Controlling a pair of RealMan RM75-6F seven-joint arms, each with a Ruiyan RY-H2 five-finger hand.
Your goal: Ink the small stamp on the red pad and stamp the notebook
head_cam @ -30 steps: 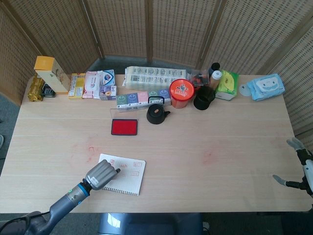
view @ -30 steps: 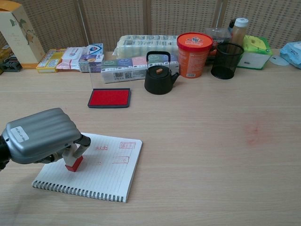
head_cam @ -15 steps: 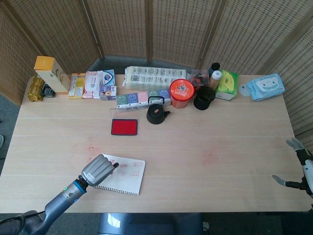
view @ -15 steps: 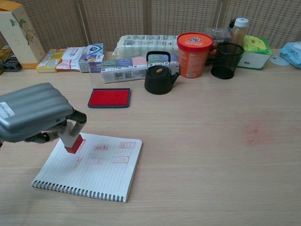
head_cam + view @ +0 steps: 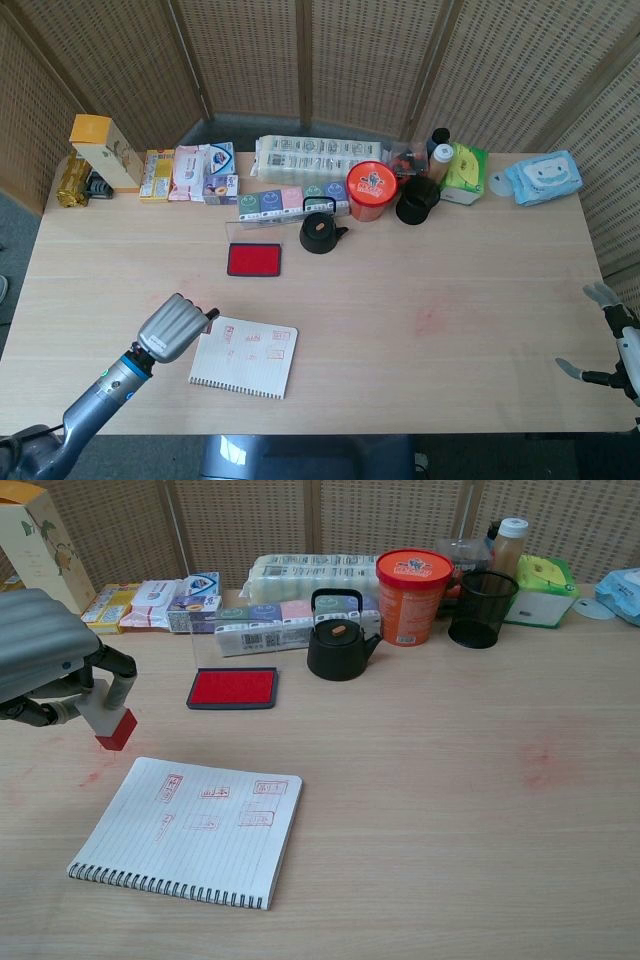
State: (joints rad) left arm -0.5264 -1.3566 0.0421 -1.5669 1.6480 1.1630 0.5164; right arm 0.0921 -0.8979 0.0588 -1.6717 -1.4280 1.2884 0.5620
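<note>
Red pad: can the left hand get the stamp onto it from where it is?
Probably yes. The left hand holds the stamp lifted, left of the red pad, with bare table between them.

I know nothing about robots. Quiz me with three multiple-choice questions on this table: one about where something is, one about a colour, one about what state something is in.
1. Where is the ink pad relative to the notebook?
A. On top of it
B. Behind it, towards the screen
C. At the table's right end

2. What colour is the stamp's lower end?
A. Red
B. Blue
C. Green

3. What is the left hand doing?
A. Lying flat and open on the table
B. Holding the stamp in its fingers above the table
C. Pressing the stamp into the pad

Answers: 1 B, the pad lies apart from the notebook, nearer the black kettle. 2 A, the block's end is red. 3 B, the stamp hangs above bare wood, left of the notebook.
</note>
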